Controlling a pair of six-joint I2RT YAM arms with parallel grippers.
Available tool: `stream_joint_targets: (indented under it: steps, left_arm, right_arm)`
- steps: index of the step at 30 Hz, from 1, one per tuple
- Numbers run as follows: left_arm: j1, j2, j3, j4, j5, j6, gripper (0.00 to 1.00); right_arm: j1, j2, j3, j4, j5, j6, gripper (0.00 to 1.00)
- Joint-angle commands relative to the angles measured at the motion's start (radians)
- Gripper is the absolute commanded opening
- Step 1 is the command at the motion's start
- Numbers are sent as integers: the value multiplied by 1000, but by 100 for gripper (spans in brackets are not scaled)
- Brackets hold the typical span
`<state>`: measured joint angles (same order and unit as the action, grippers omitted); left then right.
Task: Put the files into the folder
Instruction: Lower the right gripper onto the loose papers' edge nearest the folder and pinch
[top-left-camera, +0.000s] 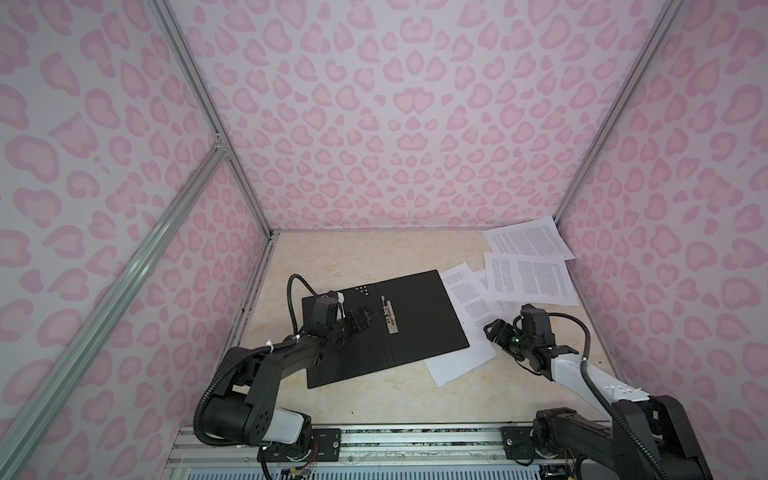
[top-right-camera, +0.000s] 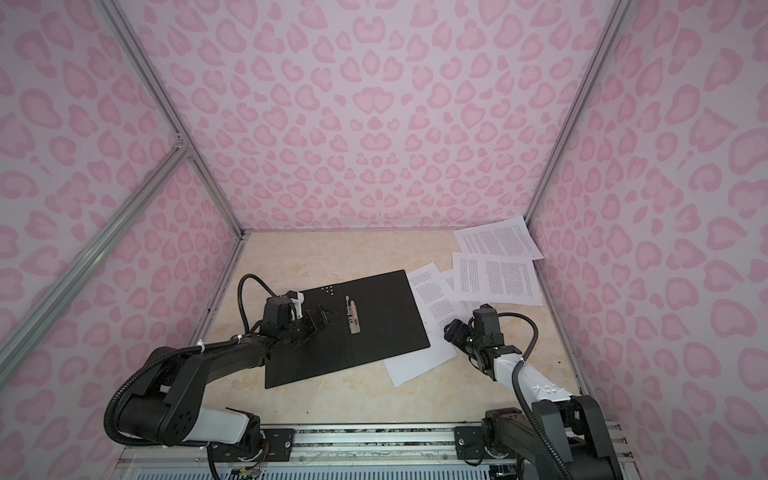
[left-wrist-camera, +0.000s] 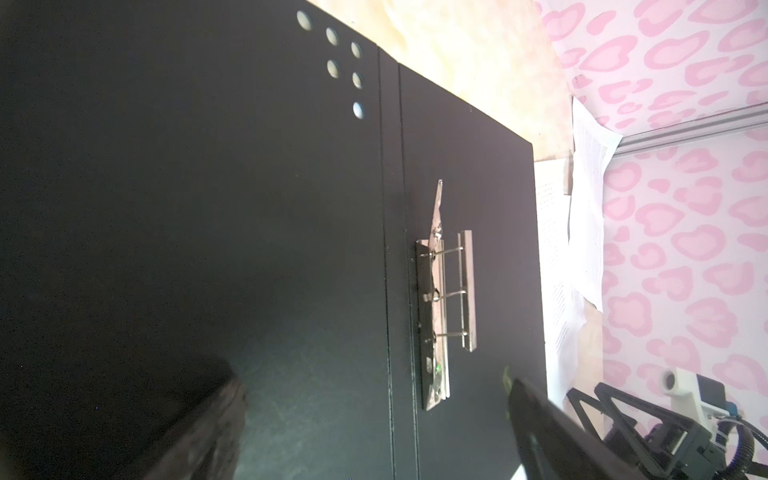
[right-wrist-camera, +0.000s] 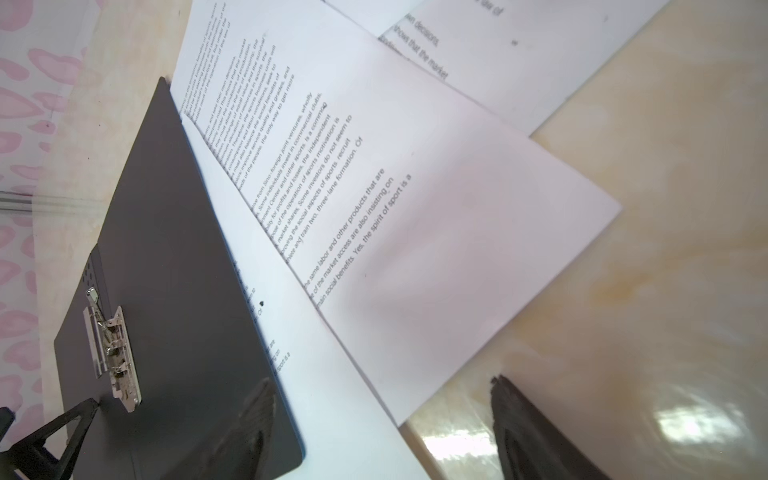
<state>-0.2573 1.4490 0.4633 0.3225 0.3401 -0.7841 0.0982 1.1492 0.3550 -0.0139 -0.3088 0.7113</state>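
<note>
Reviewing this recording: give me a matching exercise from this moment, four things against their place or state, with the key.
Things:
1. folder
2. metal clip
3. left claw
4. right claw

Places or states:
A. open, low over the files by the folder's right edge
B. lying open on the table, black inside up
C. open, above the folder, close to its spine
D. fixed inside the folder, beside the spine

Pairs: 1-B, 2-D, 3-C, 4-A.
</note>
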Motion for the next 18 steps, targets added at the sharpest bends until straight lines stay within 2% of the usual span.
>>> stream_joint_targets:
  steps: [1, 8, 12, 18]
  left_arm:
    - [0, 14, -8, -175, -52, 0, 100]
    - [0, 12, -6, -177, -58, 3, 100]
    - [0, 11, -6, -180, -66, 2, 100]
    - [0, 19, -3, -180, -66, 3, 100]
  right_arm:
    - [-13, 6, -16, -44, -77, -10, 82]
    - [-8, 86, -12, -52, -249, -25, 78]
    - [8, 100, -14, -99, -248, -39, 78]
    - [21, 78, -28, -114, -306, -26, 76]
